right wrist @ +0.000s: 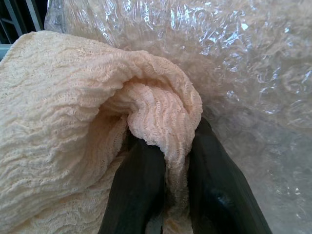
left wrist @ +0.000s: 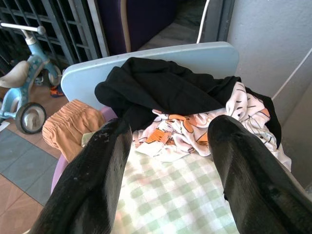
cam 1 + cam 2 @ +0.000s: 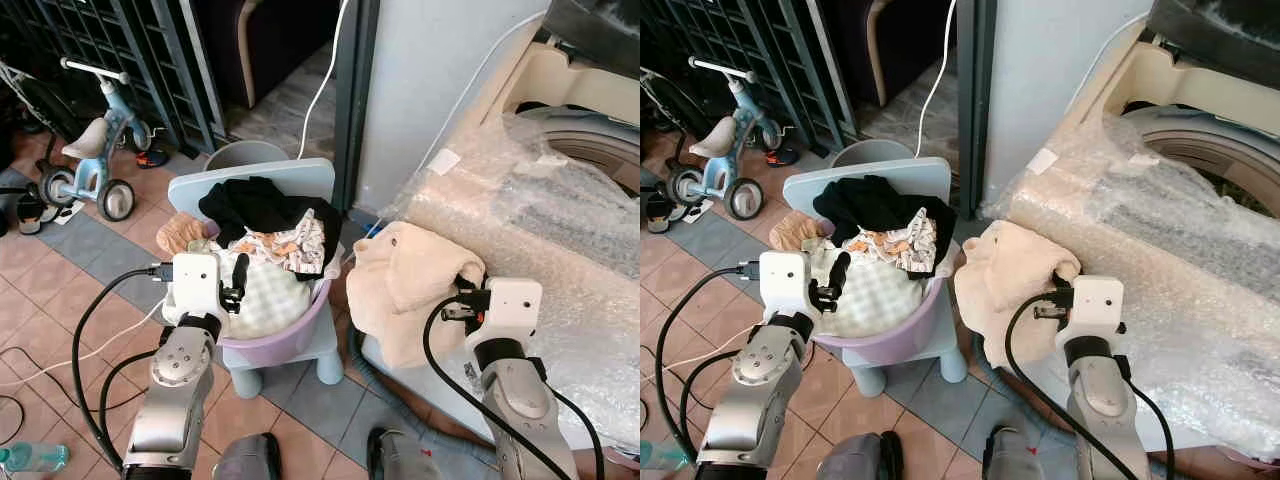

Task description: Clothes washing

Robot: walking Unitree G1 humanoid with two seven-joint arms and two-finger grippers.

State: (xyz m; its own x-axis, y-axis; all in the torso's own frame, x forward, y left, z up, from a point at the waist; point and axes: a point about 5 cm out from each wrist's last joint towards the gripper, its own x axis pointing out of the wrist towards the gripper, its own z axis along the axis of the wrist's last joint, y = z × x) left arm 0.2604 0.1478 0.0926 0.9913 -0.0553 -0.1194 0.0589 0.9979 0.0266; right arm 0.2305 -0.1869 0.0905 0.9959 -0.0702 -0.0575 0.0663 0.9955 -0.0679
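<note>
Right pincer (image 1: pixel 165 195) was clamped on a fold of the cream garment (image 3: pixel 400 285) — hoisted beside the bubble-wrapped washer (image 3: pixel 560 240), presumably for loading — while the left pincer (image 2: pixel 168 165), fingers apart, hovered over the laundry basin (image 3: pixel 285 345).

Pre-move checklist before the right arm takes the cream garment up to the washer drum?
1. Right gripper shut on the cream garment: ok, a fold is pinched between the fingers.
2. Garment free of the basin: ok, it hangs beside the purple basin, against the bubble-wrapped washer.
3. Garment clear of the floor: ok, its lower edge is above the floor.
4. Drum opening clear: cannot tell, it is only partly in view.
5. Left gripper open, over the laundry pile: ok.
</note>
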